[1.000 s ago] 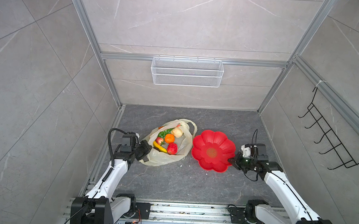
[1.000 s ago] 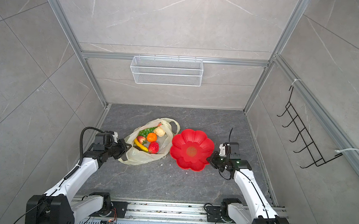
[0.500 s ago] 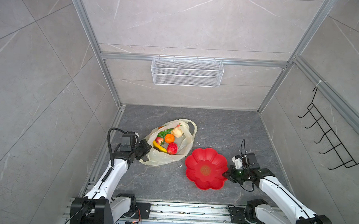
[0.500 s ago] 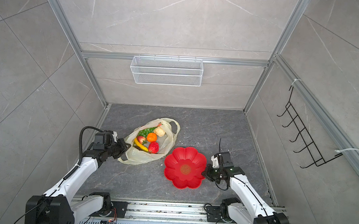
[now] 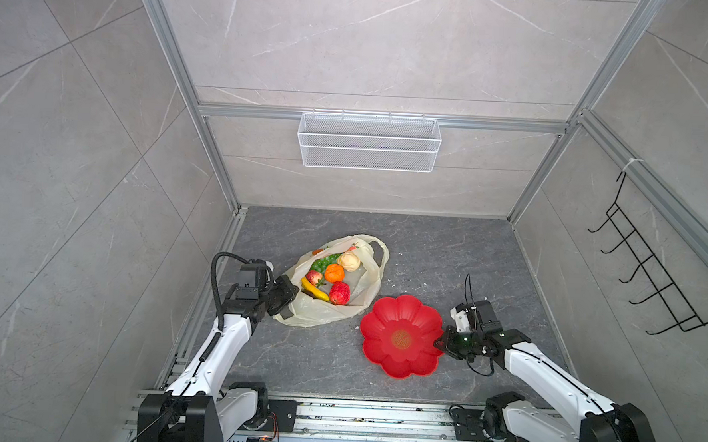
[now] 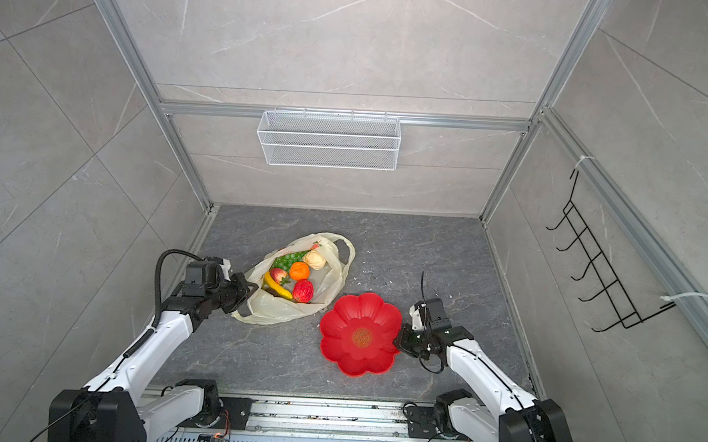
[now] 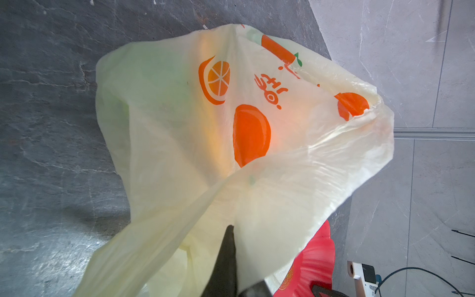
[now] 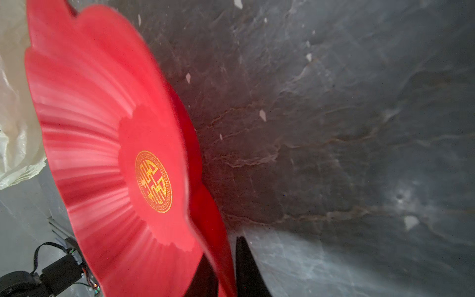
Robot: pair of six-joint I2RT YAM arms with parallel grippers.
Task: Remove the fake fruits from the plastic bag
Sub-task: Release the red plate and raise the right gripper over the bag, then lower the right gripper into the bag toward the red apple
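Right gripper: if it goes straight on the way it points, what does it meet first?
The red plate: its rim lies between the fingers of the right gripper. Whether they clamp it is unclear; further travel would likely shove the plate.

**PARTS COUNT: WORK CELL CONTENTS**

- Grippers: 2. These are the left gripper (image 5: 286, 303) and the right gripper (image 5: 438, 343).
- Plastic bag (image 5: 326, 314): 1, at the left gripper's tips.
- Fake fruits (image 5: 333, 271) countable in the bag, just beyond the left gripper: 6.
  - 1 banana (image 5: 314, 290)
  - 1 grape bunch (image 5: 325, 263)
  - 1 orange (image 5: 336, 275)
  - 1 cream fruit (image 5: 349, 262)
  - 1 smooth red fruit (image 5: 314, 277)
  - 1 bumpy red fruit (image 5: 339, 293)
  - Any fruits lying beneath these cannot be counted.
- Red flower-shaped plate (image 5: 385, 315): 1, with its rim at the right gripper's tips.
- Wire basket (image 5: 369, 141): 1, well beyond both grippers.
- Hook rack (image 5: 648, 279): 1, well apart from the right gripper on its outer side.
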